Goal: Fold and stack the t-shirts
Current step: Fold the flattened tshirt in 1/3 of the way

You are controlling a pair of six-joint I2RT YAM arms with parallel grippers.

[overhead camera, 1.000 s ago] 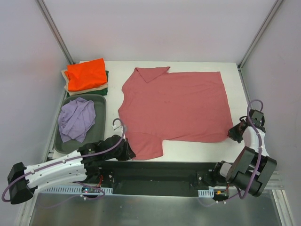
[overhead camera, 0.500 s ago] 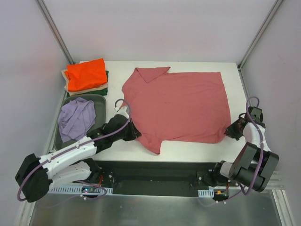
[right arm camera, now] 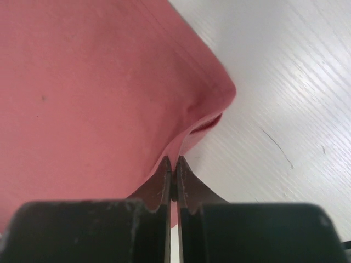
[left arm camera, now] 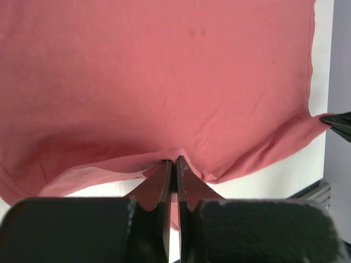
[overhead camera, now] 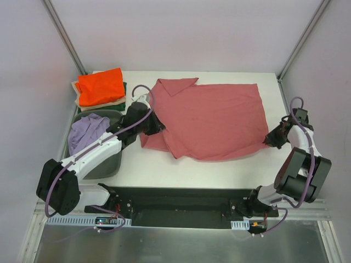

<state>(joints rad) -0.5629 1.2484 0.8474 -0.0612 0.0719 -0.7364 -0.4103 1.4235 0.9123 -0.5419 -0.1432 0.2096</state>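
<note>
The dusty rose-red t-shirt (overhead camera: 211,120) lies spread on the white table, its near edge lifted and folding toward the far side. My left gripper (overhead camera: 155,125) is shut on the shirt's near left part; in the left wrist view (left arm camera: 173,162) cloth is pinched between the fingertips. My right gripper (overhead camera: 272,139) is shut on the near right hem corner, seen pinched in the right wrist view (right arm camera: 172,161). The lavender shirt (overhead camera: 85,134) lies crumpled in the bin. The orange shirt (overhead camera: 100,86) tops a folded stack over beige (overhead camera: 77,101) and dark green (overhead camera: 124,87).
The grey plastic bin (overhead camera: 104,164) stands at the left under my left arm. The folded stack is at the far left corner. Metal frame posts (overhead camera: 64,35) rise at both far corners. A black rail (overhead camera: 181,200) runs along the near edge.
My left gripper has carried the shirt's near left part up and away toward the far side, folding it over. My right gripper has pulled the right hem corner slightly away too.
</note>
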